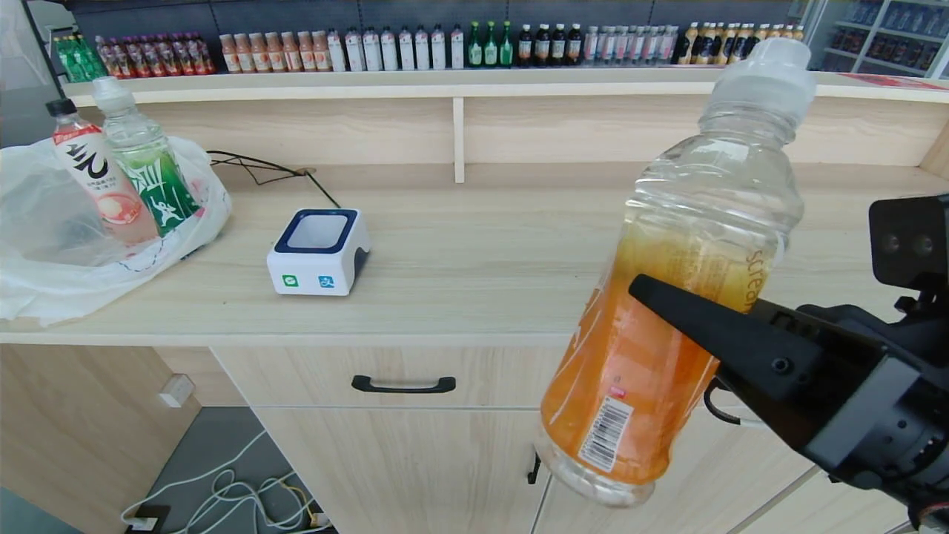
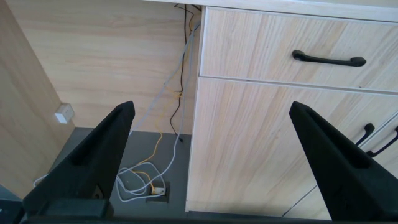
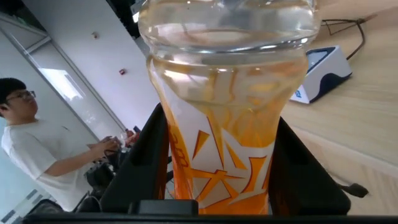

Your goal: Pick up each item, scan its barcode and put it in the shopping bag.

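Orange drink bottle (image 1: 667,297), tilted and raised in front of the bench (image 1: 482,282), is the nearest hazard. Its smooth body could slip through a mid-body grip, and its barcode (image 1: 604,434), low on the side facing the head camera, may not read unless turned toward the scanner (image 1: 319,252). Farther left, the limp bag (image 1: 37,245) holding two leaning bottles (image 1: 148,178) could slump on insertion. Right end effector (image 3: 224,171): clamped on the bottle's middle. Left end effector (image 2: 217,155): spread wide, empty, low before the drawer fronts (image 2: 280,50).
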Controlling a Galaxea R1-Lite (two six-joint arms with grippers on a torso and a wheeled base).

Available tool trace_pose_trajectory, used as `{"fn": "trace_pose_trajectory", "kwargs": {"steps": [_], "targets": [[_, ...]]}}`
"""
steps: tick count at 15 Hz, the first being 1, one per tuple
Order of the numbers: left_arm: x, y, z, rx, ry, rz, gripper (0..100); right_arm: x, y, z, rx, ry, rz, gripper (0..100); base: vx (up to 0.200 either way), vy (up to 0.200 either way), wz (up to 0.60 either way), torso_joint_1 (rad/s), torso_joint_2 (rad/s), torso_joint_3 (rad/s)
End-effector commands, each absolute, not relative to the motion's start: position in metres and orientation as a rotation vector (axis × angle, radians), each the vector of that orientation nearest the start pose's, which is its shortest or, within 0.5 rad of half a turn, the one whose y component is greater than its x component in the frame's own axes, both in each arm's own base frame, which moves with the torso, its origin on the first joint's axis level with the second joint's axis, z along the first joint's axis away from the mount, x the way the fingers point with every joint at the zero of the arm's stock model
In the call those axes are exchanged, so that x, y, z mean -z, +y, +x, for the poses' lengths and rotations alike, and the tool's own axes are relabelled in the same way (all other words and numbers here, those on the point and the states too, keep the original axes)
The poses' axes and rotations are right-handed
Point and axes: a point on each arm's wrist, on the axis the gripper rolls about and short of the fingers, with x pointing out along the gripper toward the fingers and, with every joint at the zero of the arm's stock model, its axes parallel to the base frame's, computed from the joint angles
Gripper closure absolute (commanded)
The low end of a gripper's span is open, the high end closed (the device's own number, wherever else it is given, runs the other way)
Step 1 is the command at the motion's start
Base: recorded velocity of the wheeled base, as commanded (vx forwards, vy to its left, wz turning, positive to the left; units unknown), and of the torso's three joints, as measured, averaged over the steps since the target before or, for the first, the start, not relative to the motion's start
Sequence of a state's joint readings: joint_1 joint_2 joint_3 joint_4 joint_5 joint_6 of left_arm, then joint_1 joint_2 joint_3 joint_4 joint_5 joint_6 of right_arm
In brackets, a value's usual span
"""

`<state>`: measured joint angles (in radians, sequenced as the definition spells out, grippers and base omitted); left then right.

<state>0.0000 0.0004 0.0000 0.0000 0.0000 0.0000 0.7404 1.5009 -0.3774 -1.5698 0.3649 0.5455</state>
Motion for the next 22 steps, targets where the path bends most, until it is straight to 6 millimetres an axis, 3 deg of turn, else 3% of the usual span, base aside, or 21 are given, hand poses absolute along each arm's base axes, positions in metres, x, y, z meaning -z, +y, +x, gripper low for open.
{"fn": "trace_pose_trajectory", "kwargs": {"steps": [1, 2, 4, 9, 10, 12, 18, 22], "targets": [[-0.075, 0.000, -0.023, 0.000, 0.000, 0.000, 0, -0.214, 0.149, 0.158, -1.151, -0.181, 0.499, 100, 0.000, 0.000, 0.00, 0.000, 0.00, 0.000], [-0.075, 0.000, -0.023, 0.000, 0.000, 0.000, 0, -0.211, 0.149, 0.161, -1.134, -0.191, 0.468, 100, 0.000, 0.000, 0.00, 0.000, 0.00, 0.000], [-0.075, 0.000, -0.023, 0.002, 0.000, 0.000, 0, -0.198, 0.146, 0.192, -0.983, -0.245, 0.291, 100, 0.000, 0.000, 0.00, 0.000, 0.00, 0.000], [-0.075, 0.000, -0.023, 0.002, 0.000, 0.002, 0, -0.210, 0.139, 0.239, -0.683, -0.402, 0.135, 100, 0.000, 0.000, 0.00, 0.000, 0.00, 0.000], [-0.075, 0.000, -0.023, 0.002, 0.000, 0.002, 0, -0.218, 0.123, 0.255, -0.536, -0.455, 0.087, 100, 0.000, 0.000, 0.00, 0.000, 0.00, 0.000], [-0.075, 0.000, -0.023, 0.002, 0.000, 0.002, 0, -0.225, 0.105, 0.268, -0.426, -0.494, 0.044, 100, 0.000, 0.000, 0.00, 0.000, 0.00, 0.000], [-0.075, 0.000, -0.023, 0.002, 0.000, 0.000, 0, -0.247, 0.102, 0.274, -0.330, -0.576, 0.069, 100, 0.000, 0.000, 0.00, 0.000, 0.00, 0.000], [-0.075, 0.000, -0.023, 0.002, 0.000, -0.002, 0, -0.243, 0.104, 0.273, -0.337, -0.559, 0.070, 100, 0.000, 0.100, 0.00, 0.004, 0.00, -0.001]]}}
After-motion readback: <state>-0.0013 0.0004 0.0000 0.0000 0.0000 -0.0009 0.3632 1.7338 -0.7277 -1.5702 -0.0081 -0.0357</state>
